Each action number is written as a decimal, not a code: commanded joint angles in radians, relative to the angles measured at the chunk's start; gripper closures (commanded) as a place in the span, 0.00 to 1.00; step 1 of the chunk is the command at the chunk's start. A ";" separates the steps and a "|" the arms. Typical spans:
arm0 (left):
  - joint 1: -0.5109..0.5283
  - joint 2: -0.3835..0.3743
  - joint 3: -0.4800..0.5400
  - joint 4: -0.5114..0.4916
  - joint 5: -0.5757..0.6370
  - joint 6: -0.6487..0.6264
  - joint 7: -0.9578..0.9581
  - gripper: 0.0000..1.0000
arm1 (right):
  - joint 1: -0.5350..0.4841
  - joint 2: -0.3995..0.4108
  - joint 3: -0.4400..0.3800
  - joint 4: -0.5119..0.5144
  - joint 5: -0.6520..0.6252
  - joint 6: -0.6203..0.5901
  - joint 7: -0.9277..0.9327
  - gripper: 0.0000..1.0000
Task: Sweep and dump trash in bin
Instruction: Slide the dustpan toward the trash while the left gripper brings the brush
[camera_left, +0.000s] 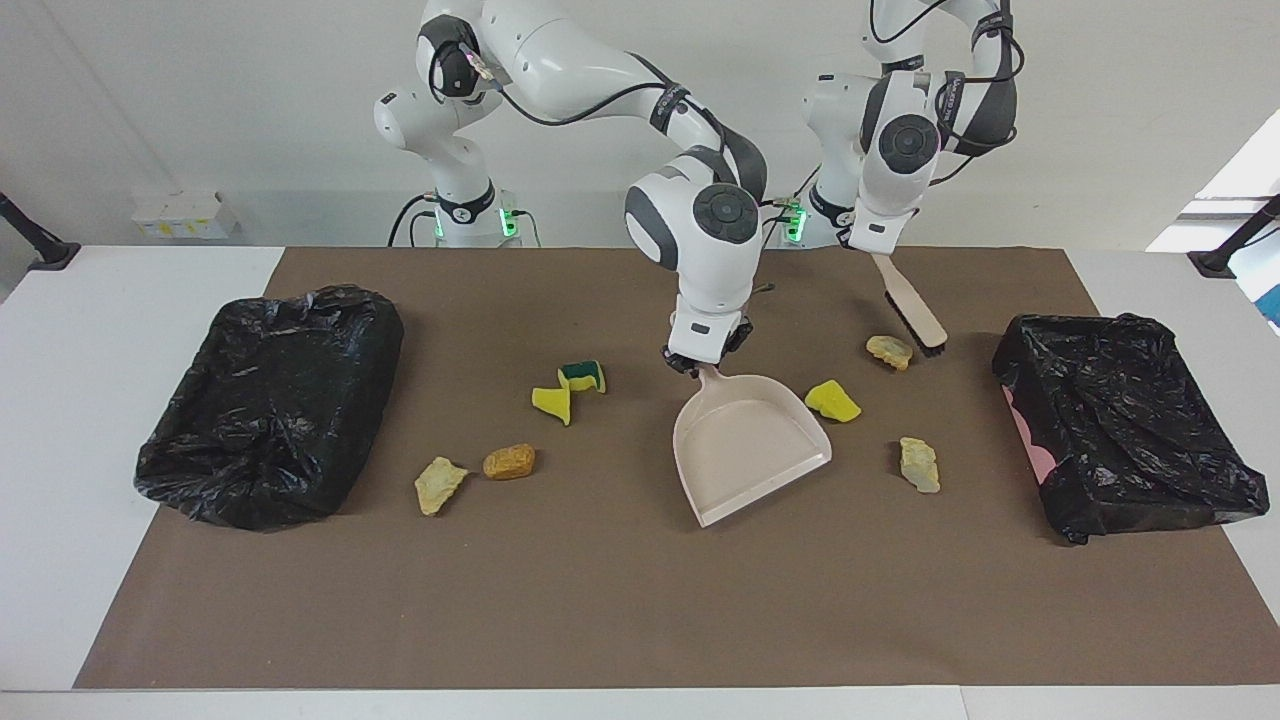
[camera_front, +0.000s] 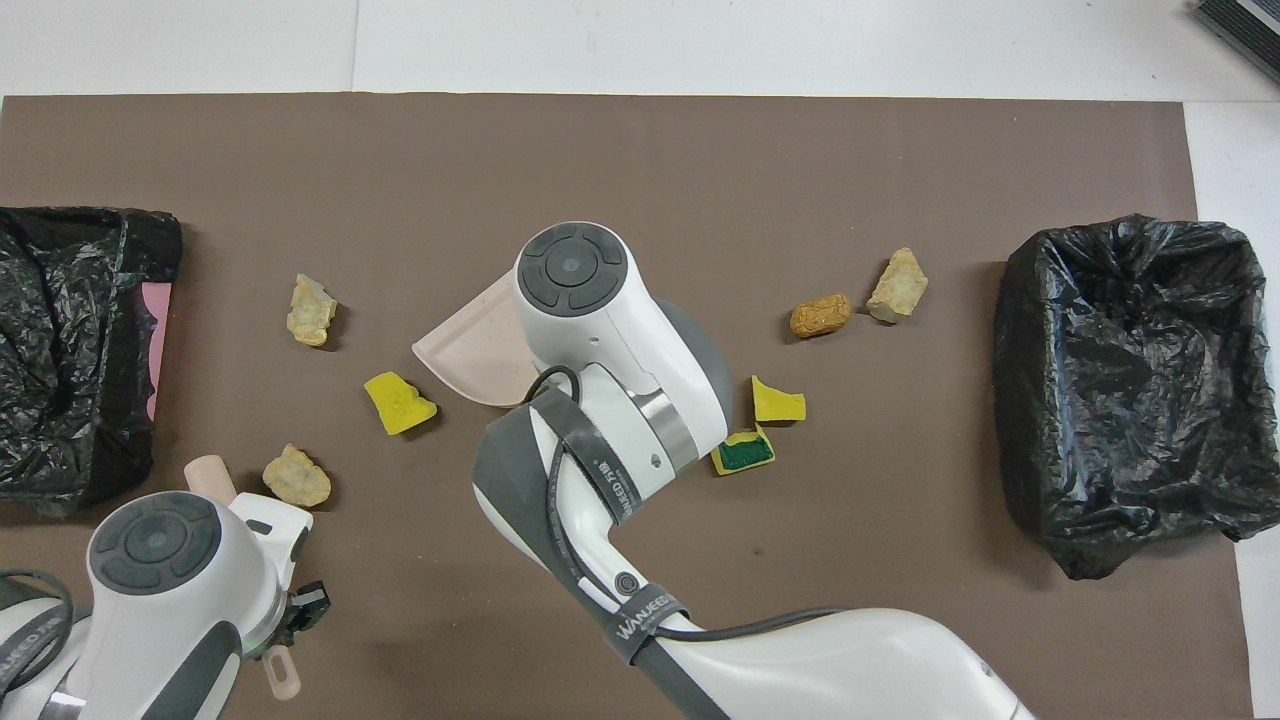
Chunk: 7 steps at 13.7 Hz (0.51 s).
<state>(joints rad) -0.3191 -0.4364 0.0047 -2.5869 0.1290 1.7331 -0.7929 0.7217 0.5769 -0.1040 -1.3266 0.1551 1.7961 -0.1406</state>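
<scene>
I see my right gripper (camera_left: 700, 366) closed on the dustpan (camera_left: 752, 450) handle at mid-table, my left gripper (camera_left: 868, 246) closed on the brush (camera_left: 912, 315), with the trash (camera_left: 833, 401) scraps scattered on the brown mat (camera_left: 600, 600) around the dustpan.

Right arm: reaches from its base out over the middle of the table, elbow high, wrist bent straight down.
Right gripper (camera_left: 700, 362): points down, closed on the handle of the dustpan (camera_left: 750, 445), which slants away below it.
Left arm: folded close to its base, forearm angled down.
Left gripper (camera_left: 872, 248): low over the table edge nearest the robots, clamped on the handle of the brush (camera_left: 912, 312), whose bristle end hangs below it.
</scene>
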 joint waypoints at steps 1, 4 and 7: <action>0.014 0.020 -0.011 -0.027 -0.012 0.101 -0.037 1.00 | -0.013 -0.077 0.003 -0.121 0.006 0.019 -0.228 1.00; 0.014 0.088 -0.011 0.003 -0.071 0.202 -0.035 1.00 | -0.007 -0.094 0.004 -0.151 -0.100 0.020 -0.478 1.00; 0.012 0.168 -0.011 0.068 -0.095 0.279 -0.023 1.00 | 0.002 -0.112 0.007 -0.174 -0.211 0.008 -0.599 1.00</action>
<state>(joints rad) -0.3190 -0.3254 0.0033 -2.5677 0.0484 1.9795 -0.8192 0.7184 0.5145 -0.1032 -1.4432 0.0138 1.7967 -0.6808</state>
